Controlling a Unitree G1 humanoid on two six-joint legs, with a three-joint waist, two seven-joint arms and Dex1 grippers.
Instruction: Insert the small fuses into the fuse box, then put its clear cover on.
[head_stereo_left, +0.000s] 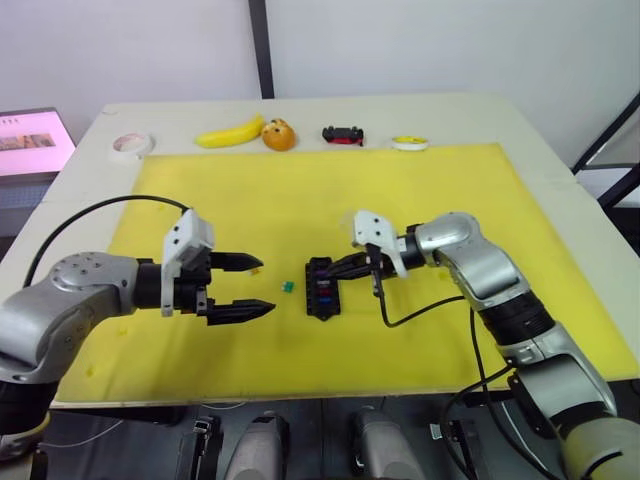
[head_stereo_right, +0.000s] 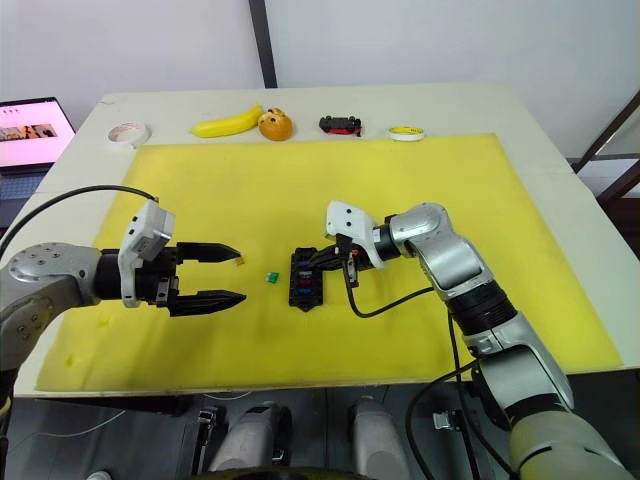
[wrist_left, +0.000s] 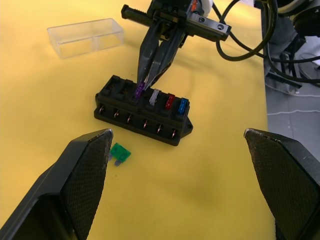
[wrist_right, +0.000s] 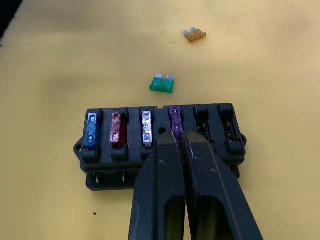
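Left eye view: the small black rectangular plastic fuse box (head_stereo_left: 321, 287) lies near the middle of the yellow mat (head_stereo_left: 400, 190) on the pale counter (head_stereo_left: 80, 160). The right gripper (head_stereo_left: 340, 270) reaches it from the right side, while the left gripper (head_stereo_left: 258, 286) hovers to its left with fingers spread wide. A tiny green blade fuse (head_stereo_left: 287, 286) lies on the mat between the left gripper and the box.

Left wrist view: the right gripper's fingers pinch a purple fuse (wrist_left: 139, 90) at a slot in the box, beside pale clear, red and blue fuses already seated. The transparent rectangular plastic cover (wrist_left: 85, 37) lies on the mat beyond the box, well apart from it.

Right wrist view: the closed fingers (wrist_right: 167, 170) meet on the purple fuse; a small amber fuse (wrist_right: 194, 35) lies on the mat past the green one.
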